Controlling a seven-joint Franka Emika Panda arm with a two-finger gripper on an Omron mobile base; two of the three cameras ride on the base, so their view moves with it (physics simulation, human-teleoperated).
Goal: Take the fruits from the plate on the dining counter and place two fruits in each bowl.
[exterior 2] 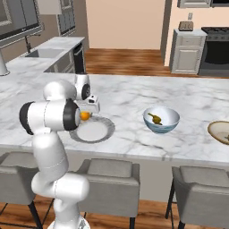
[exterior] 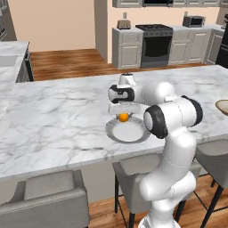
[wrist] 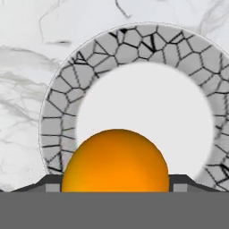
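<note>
The orange sits between the fingertips of my gripper, which is shut on it. In the base views the gripper holds this fruit just over the far rim of the grey plate, whose white centre is bare. The plate rests on the marble dining counter. To its right stands the white and light-blue bowl with a small yellowish fruit inside. The tan bowl lies farther right, cut by the frame edge.
Grey stools stand under the counter's near edge. A second counter with a sink runs along the left. Cabinets and a stove line the far wall across the wooden floor.
</note>
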